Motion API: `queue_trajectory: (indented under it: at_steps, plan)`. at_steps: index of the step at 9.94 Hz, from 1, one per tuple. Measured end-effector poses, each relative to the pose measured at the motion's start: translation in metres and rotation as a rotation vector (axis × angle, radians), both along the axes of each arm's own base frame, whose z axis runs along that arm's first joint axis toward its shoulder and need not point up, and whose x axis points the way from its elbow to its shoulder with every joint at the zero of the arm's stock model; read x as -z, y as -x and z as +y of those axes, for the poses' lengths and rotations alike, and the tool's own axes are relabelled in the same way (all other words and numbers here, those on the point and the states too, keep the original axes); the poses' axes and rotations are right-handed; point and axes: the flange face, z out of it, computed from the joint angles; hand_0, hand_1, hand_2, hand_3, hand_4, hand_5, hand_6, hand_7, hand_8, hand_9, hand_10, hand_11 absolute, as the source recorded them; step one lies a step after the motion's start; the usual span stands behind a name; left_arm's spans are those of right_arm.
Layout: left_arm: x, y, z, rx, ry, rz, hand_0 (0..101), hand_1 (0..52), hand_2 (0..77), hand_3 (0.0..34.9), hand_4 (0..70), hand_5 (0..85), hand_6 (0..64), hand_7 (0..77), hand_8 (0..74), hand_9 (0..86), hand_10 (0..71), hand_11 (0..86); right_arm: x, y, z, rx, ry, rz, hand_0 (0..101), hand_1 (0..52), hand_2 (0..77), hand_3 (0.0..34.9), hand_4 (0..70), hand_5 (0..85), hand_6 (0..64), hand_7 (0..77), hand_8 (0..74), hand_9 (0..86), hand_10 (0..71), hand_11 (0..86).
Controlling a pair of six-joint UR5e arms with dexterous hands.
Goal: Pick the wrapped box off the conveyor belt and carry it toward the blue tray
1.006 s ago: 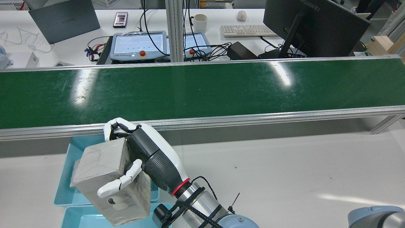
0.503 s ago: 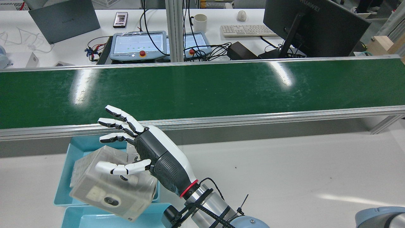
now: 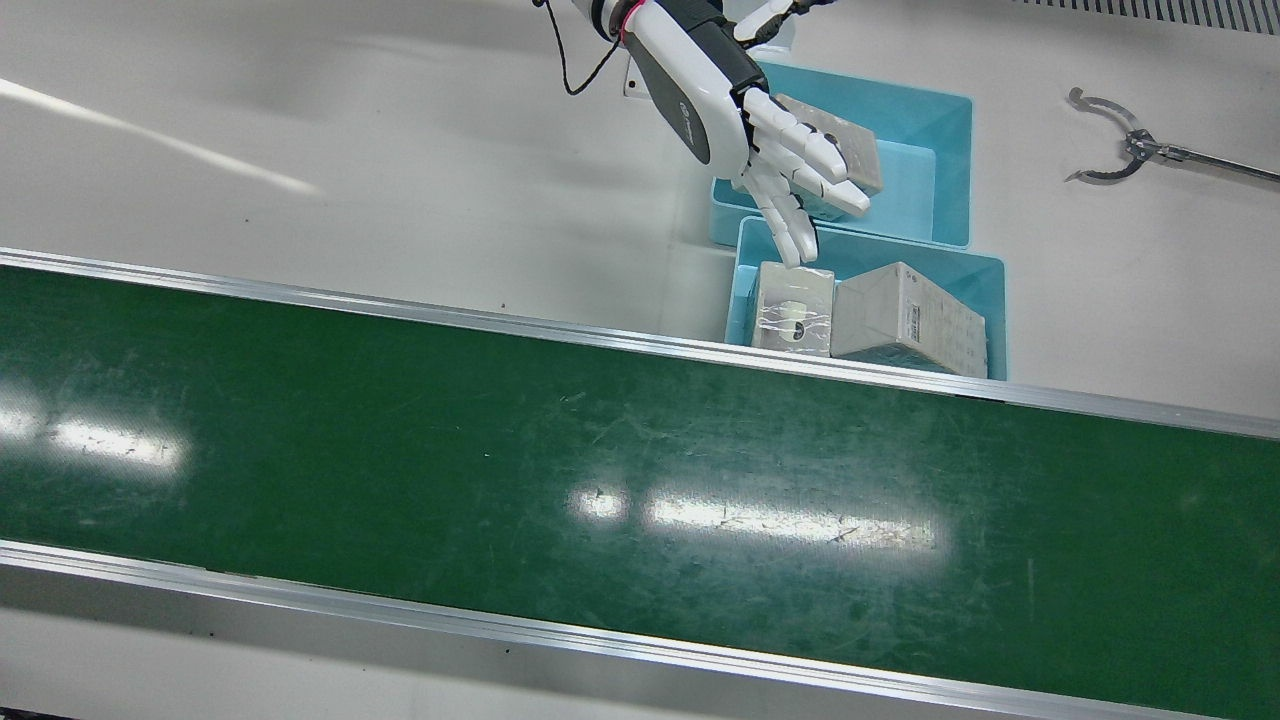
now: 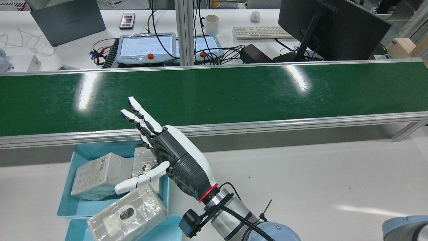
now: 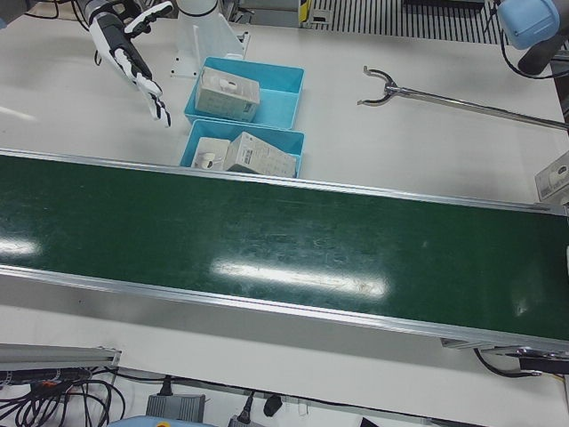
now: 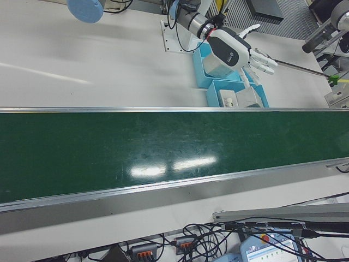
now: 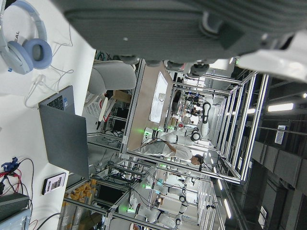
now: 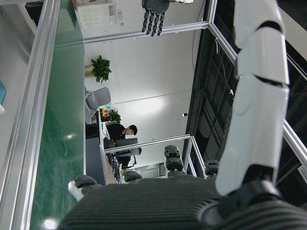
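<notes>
- My right hand [image 4: 167, 157] holds nothing: its fingers are spread wide and stretched out above the white counter [image 4: 301, 187], near the edge of the long green conveyor belt [image 4: 214, 93].
- The clear-wrapped grey box [image 4: 127, 214] lies on its side in the shallow blue plastic tray [image 4: 75, 227] nearest my pedestal. The rear view cuts that tray off at the bottom edge, so I cannot tell how squarely the box sits.
- The front view, looking almost straight down, shows the box inside that tray's walls, but my fingers [image 3: 800, 150] cover part of it.
- The second blue tray [image 4: 77, 157], beside the belt, holds two more wrapped boxes [image 3: 795, 310] [image 3: 910, 320]. The rear view hides most of one behind my hand.
- My left hand's own camera shows only dark palm and the room beyond, with no tray or box.
- My right hand [image 8: 259, 96] also appears in its own camera: one white finger is held straight, and the other views show its fingers spread.
</notes>
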Motion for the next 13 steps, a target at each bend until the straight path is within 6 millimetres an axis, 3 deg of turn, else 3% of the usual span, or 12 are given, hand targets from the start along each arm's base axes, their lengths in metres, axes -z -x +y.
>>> queue_trajectory:
  at_steps: [2, 5, 6, 7, 10, 13]
  plan:
    - [0.0, 0.0, 0.0, 0.0, 0.0, 0.0, 0, 0.0, 0.5, 0.0, 0.0, 1.1, 0.0, 0.0, 0.0, 0.0, 0.0, 0.0, -0.018, -0.032, -0.006, -0.019, 0.002, -0.004, 46, 13.1, 14.2, 30.5, 0.0, 1.6, 0.0, 7.6, 0.0, 1.6, 0.0, 1.1]
    - [0.0, 0.0, 0.0, 0.0, 0.0, 0.0, 0, 0.0, 0.5, 0.0, 0.0, 1.1, 0.0, 0.5, 0.0, 0.0, 0.5, 0.0, -0.036, -0.058, -0.017, -0.028, 0.013, -0.015, 46, 12.5, 14.7, 30.1, 0.0, 3.8, 0.0, 9.8, 0.0, 1.6, 0.0, 2.7]
    - [0.0, 0.0, 0.0, 0.0, 0.0, 0.0, 0, 0.0, 0.5, 0.0, 0.0, 1.1, 0.0, 0.0, 0.0, 0.0, 0.0, 0.0, -0.037, -0.069, -0.028, -0.039, 0.003, -0.005, 46, 12.5, 14.7, 30.1, 0.0, 3.8, 0.0, 9.8, 0.0, 1.6, 0.0, 2.7]
    - [0.0, 0.0, 0.0, 0.0, 0.0, 0.0, 0, 0.0, 0.5, 0.0, 0.0, 1.1, 0.0, 0.0, 0.0, 0.0, 0.5, 0.0, -0.039, -0.089, -0.048, -0.059, -0.013, 0.025, 46, 12.5, 15.3, 30.9, 0.0, 4.4, 0.0, 9.8, 0.0, 1.6, 0.0, 2.2]
    - [0.0, 0.0, 0.0, 0.0, 0.0, 0.0, 0, 0.0, 0.5, 0.0, 0.0, 1.1, 0.0, 0.0, 0.0, 0.0, 0.5, 0.0, -0.059, -0.178, -0.121, -0.137, -0.004, 0.138, 46, 12.5, 15.8, 31.0, 0.0, 4.4, 0.0, 9.8, 0.0, 1.1, 0.0, 2.2]
    - [0.0, 0.0, 0.0, 0.0, 0.0, 0.0, 0, 0.0, 0.5, 0.0, 0.0, 1.1, 0.0, 0.0, 0.0, 0.0, 0.0, 0.0, -0.104, -0.251, -0.159, -0.201, 0.042, 0.224, 46, 14.7, 16.4, 30.1, 0.0, 6.5, 0.0, 11.4, 0.0, 1.1, 0.0, 1.6]
